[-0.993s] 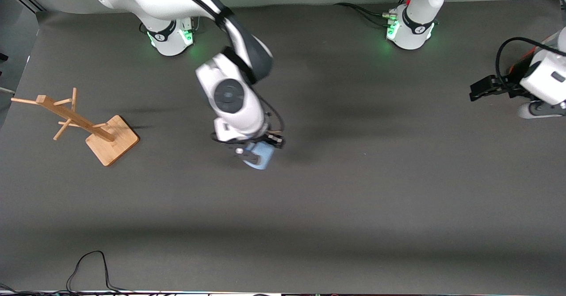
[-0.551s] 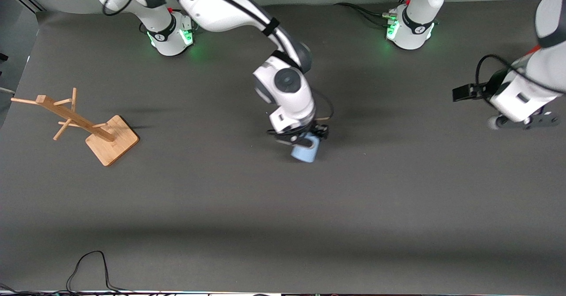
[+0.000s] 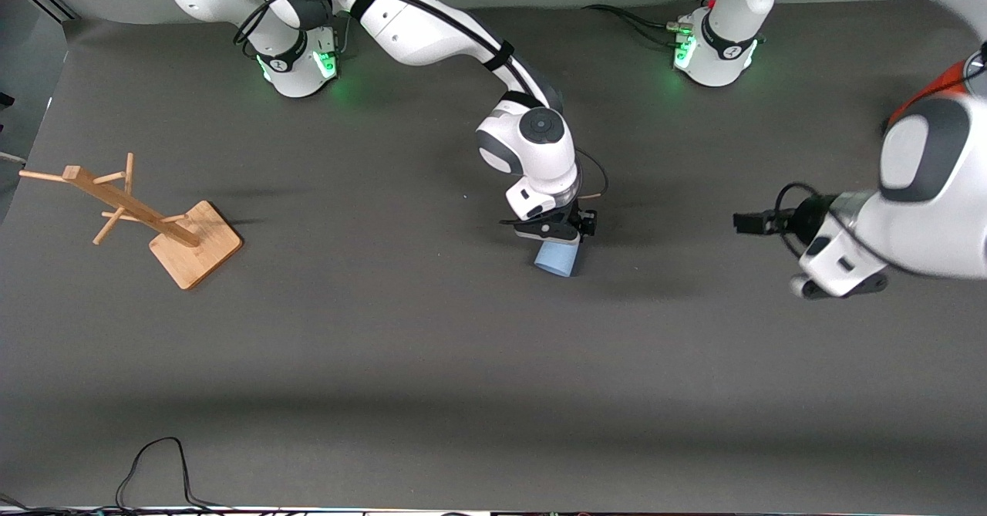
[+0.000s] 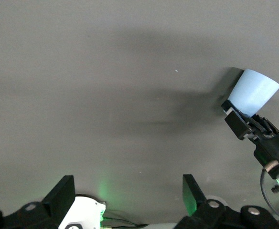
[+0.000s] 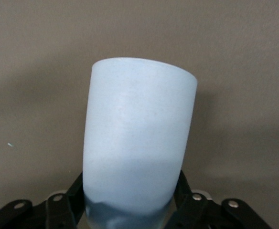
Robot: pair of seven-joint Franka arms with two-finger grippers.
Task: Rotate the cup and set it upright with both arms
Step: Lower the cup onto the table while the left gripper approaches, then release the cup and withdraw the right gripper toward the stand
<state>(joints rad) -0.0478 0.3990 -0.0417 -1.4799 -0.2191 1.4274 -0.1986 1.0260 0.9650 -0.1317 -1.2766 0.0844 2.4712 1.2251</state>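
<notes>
**Two grippers, one cup down at mid-table**

Nearest the front camera, at the lower edge of the frame: a loop of black cable (image 3: 154,462) on the dark grey table (image 3: 463,392).

Higher up, at mid-frame: the light-blue cup (image 3: 558,259), down at the surface in the middle of the table, with its shadow on the cloth beside it. Pinched at the narrow end by the right gripper (image 3: 557,232), with the wider end turned away from the wrist and toward the lower edge of the frame.

Filling the centre of the right wrist view: the same cup (image 5: 137,138), with black fingers (image 5: 70,202) pressed against both sides of its lower part (wide end open or closed: cannot tell).

High in the left wrist view, small and tilted: the cup (image 4: 252,92) again, with the right gripper (image 4: 240,119) clamped on its narrow end.

At much the same height in the front frame, toward the right arm's end of the table: a wooden peg rack (image 3: 131,207), with its square base flat on the cloth and well apart from the cup.

Toward the left arm's end: the left gripper (image 3: 749,223), up over the table, well apart from the cup and pointing toward it. Fingers spread wide with nothing between them, plain along the bottom edge of the left wrist view (image 4: 127,191).

Farthest away, along the top edge of the front frame: both green-lit bases, the right arm's base (image 3: 297,61) and the left arm's base (image 3: 713,53).
</notes>
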